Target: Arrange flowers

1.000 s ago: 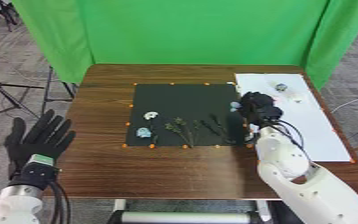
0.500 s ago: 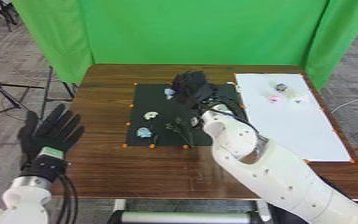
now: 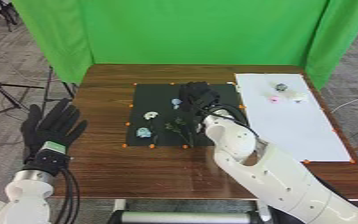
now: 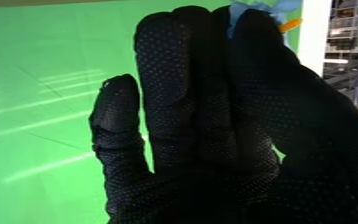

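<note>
In the head view my right hand (image 3: 196, 96) is over the upper right part of the black sheet (image 3: 158, 91), with a blue flower (image 3: 176, 102) at its fingertips. The right wrist view has the right hand (image 4: 215, 110) with its thumb against the fingers, pinching the blue flower (image 4: 285, 7) at the tips. On the sheet's left part lie a white flower (image 3: 151, 115) and a light blue flower (image 3: 143, 132), with green sprigs (image 3: 180, 122) beside them. My left hand (image 3: 51, 125) is held off the table's left side, fingers straight.
To the right lies a white sheet (image 3: 291, 130) with a dark bluish flower (image 3: 281, 87) and a pink flower (image 3: 274, 99) near its far end. Orange dots edge both sheets. A green curtain (image 3: 202, 35) hangs behind the table (image 3: 140, 172).
My right hand has gone from the white sheet's left edge leftward over the black sheet with the blue flower, lately coming slightly nearer. The left hand has shifted a little right.
</note>
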Robot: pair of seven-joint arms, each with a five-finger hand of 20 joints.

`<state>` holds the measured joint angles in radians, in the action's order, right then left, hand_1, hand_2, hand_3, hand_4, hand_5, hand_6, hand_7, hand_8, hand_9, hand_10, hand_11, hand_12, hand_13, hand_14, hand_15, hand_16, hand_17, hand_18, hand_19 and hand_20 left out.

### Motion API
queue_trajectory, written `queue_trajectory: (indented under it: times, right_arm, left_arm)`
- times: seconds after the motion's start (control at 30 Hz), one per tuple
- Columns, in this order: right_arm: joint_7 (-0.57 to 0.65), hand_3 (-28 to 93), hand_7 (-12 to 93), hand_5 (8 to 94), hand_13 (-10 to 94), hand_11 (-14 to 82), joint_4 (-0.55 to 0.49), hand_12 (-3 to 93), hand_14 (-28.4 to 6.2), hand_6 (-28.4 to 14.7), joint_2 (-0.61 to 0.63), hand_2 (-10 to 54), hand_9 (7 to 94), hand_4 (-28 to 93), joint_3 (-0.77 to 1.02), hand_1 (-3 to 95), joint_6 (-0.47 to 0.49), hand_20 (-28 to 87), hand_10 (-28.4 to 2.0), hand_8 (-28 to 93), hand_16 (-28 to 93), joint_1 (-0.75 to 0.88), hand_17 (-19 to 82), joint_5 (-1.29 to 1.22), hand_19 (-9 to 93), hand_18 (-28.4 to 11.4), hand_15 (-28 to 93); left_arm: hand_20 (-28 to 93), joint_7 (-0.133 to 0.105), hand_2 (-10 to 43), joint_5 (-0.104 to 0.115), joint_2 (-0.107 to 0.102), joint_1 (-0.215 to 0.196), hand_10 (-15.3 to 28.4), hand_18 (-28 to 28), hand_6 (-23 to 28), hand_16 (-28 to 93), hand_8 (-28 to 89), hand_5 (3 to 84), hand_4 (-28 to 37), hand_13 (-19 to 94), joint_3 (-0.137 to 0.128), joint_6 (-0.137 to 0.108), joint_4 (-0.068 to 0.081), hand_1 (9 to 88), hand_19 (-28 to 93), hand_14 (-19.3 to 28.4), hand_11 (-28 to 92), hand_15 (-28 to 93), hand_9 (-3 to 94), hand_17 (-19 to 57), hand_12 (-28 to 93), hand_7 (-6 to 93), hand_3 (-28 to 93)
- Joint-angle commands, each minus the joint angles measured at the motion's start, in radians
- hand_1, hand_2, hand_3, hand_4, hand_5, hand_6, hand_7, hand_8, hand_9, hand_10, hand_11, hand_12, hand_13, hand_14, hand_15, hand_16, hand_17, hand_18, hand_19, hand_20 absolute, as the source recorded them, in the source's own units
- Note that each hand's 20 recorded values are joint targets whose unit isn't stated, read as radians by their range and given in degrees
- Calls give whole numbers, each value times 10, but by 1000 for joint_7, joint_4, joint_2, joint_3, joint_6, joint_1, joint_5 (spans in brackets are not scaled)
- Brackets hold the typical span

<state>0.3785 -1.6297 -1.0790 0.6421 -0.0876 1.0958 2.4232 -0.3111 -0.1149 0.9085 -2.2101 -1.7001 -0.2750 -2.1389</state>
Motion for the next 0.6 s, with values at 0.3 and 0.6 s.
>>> queue_trajectory:
  times: [0.3, 0.6]
  right_arm:
    - [28, 706, 236, 665, 701, 99, -9, 225, -51, 0, -8, -95, 751, -283, 10, 569, 79, 370, -91, -44, 411, 36, 343, -22, 825, -214, 409]
    - [31, 689, 220, 605, 675, 161, -37, 152, -51, -7, -8, -95, 671, -283, 52, 566, 83, 357, -117, -149, 407, 62, 336, -26, 818, -215, 409]
  left_arm:
    - [90, 16, 122, -5, 11, -19, 137, 119, 67, -68, -96, 344, -283, 140, -8, -9, -9, 260, 269, 125, 207, 302, 258, -63, 112, 145, 686]
    - [87, 9, 119, 7, 15, -24, 138, 121, 68, -73, -97, 344, -283, 140, -7, -12, -11, 263, 273, 128, 209, 308, 259, -64, 111, 147, 686]
